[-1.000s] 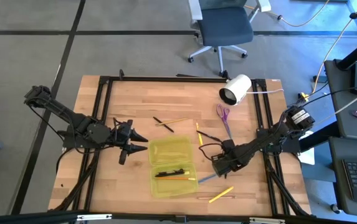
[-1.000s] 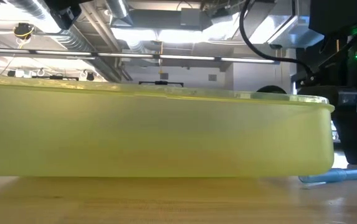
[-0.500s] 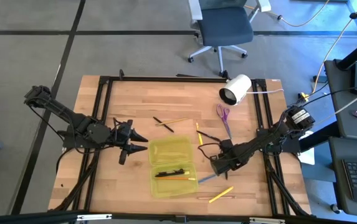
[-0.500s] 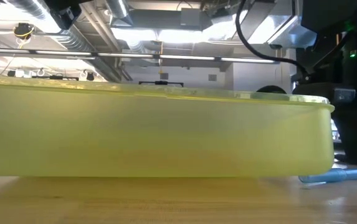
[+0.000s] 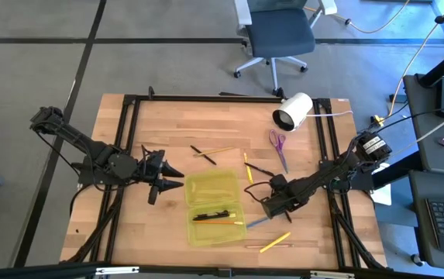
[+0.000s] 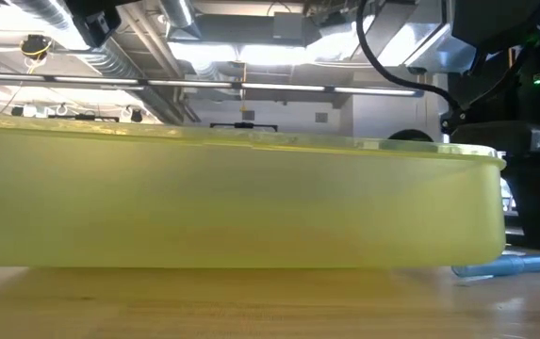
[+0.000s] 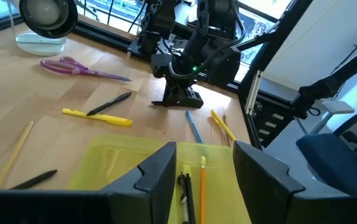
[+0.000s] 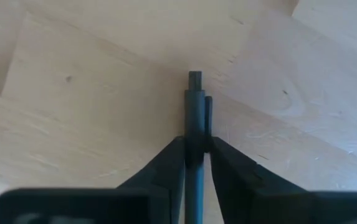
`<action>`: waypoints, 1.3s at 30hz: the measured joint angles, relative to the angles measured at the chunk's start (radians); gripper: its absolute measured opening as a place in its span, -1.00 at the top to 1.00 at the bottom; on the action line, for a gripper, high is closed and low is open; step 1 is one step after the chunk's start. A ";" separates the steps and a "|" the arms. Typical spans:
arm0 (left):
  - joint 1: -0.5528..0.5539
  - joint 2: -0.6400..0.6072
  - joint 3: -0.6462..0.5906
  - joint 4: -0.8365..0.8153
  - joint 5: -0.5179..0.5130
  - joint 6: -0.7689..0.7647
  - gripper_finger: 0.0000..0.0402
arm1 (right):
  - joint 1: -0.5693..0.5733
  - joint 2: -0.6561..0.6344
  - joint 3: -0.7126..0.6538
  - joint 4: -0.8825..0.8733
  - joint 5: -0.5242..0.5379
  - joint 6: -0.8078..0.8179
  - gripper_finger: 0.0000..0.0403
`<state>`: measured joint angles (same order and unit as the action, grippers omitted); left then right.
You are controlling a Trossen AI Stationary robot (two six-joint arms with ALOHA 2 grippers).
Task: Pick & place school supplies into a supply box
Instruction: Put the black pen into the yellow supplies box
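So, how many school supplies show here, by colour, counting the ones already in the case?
Black pens: 4
Yellow pens or pencils: 3
Orange pencil: 1
Blue pen: 1
Purple scissors: 1
Brown pencil: 1
Total: 11

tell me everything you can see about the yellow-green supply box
The supply box is a flat rectangular case of translucent yellow-green plastic with rounded corners, lying open on the wooden table. In the high view its two halves lie side by side. The half nearer the front edge holds a black pen and an orange pencil; the other looks empty. Neither hand touches it: the left hand hovers beside it, open.
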<state>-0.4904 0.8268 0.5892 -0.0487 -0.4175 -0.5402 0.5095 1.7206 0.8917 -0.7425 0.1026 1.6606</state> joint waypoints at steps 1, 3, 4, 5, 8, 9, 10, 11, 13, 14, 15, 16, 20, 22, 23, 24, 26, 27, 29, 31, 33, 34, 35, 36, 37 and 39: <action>0.000 0.000 0.000 0.000 0.000 0.000 0.25 | 0.000 0.000 0.000 0.001 -0.004 -0.005 0.57; 0.000 0.000 0.000 0.000 0.000 0.000 0.25 | 0.000 0.000 0.000 0.003 -0.021 -0.008 0.54; 0.000 0.000 0.000 0.000 0.000 0.000 0.24 | -0.001 0.000 0.000 0.004 -0.032 -0.008 0.52; 0.000 0.000 0.000 0.000 0.000 0.000 0.24 | -0.001 0.000 0.000 0.005 -0.043 -0.008 0.51; 0.000 0.000 0.000 0.000 0.000 0.000 0.24 | -0.005 0.000 0.000 0.008 -0.056 -0.008 0.47; 0.000 0.000 0.000 0.000 0.000 0.000 0.25 | -0.005 0.000 0.000 0.009 -0.057 -0.008 0.47; 0.000 0.000 0.000 0.000 0.000 0.000 0.25 | -0.005 0.000 0.000 0.010 -0.058 -0.008 0.46; 0.000 0.000 0.000 0.000 0.000 -0.004 0.25 | -0.005 0.000 0.000 0.013 -0.060 -0.009 0.46; 0.000 0.000 0.000 0.000 0.000 -0.022 0.25 | -0.005 -0.001 0.000 0.017 -0.069 -0.017 0.45; 0.000 0.000 0.000 0.000 0.000 -0.027 0.25 | -0.005 -0.001 0.000 0.019 -0.071 -0.017 0.45; 0.000 0.000 0.000 0.000 0.000 -0.031 0.25 | -0.005 -0.001 0.000 0.020 -0.071 -0.017 0.45; 0.000 0.000 0.000 0.000 0.000 -0.032 0.24 | -0.005 -0.001 0.000 0.020 -0.070 -0.017 0.46; 0.000 0.000 0.000 0.000 0.000 -0.032 0.25 | -0.004 -0.001 0.001 0.016 -0.051 -0.020 0.52; 0.000 0.000 0.000 0.000 0.000 -0.031 0.25 | -0.004 0.000 0.001 0.011 -0.044 -0.038 0.56; 0.000 0.000 0.000 0.000 0.000 -0.031 0.25 | -0.003 0.000 0.001 0.007 -0.039 -0.067 0.58; 0.000 0.000 0.000 0.000 0.000 -0.032 0.25 | -0.003 0.001 0.002 0.004 -0.036 -0.102 0.61; 0.000 0.000 0.000 0.000 0.000 -0.031 0.24 | -0.003 0.001 0.002 -0.001 -0.032 -0.170 0.65; 0.000 0.000 0.000 0.000 0.000 -0.031 0.24 | -0.003 0.001 0.002 -0.003 -0.031 -0.188 0.67; 0.000 0.000 0.000 0.000 0.000 -0.032 0.24 | -0.002 0.002 0.002 0.001 -0.020 -0.199 0.71; 0.000 0.000 0.000 0.000 0.000 -0.031 0.25 | -0.001 0.002 0.000 0.011 0.000 -0.207 0.74; 0.000 0.000 0.000 0.000 0.000 -0.032 0.25 | -0.001 0.001 0.000 0.015 0.010 -0.230 0.75; 0.000 0.000 0.000 0.000 0.000 -0.032 0.25 | -0.001 0.001 0.000 0.015 0.012 -0.244 0.76; 0.000 0.000 0.000 0.000 0.000 -0.031 0.25 | -0.001 0.001 0.000 0.014 0.013 -0.252 0.76; 0.000 0.000 0.000 0.000 0.000 -0.032 0.25 | -0.001 -0.001 0.000 0.013 0.015 -0.254 0.76; 0.000 0.000 0.000 0.000 0.000 -0.032 0.24 | -0.001 -0.004 0.000 0.013 0.016 -0.256 0.76; 0.000 0.000 0.000 0.000 0.000 -0.031 0.24 | -0.001 -0.014 0.000 0.011 0.017 -0.260 0.76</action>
<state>-0.4900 0.8268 0.5892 -0.0490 -0.4179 -0.5716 0.5083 1.7062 0.8913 -0.7314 0.1199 1.4008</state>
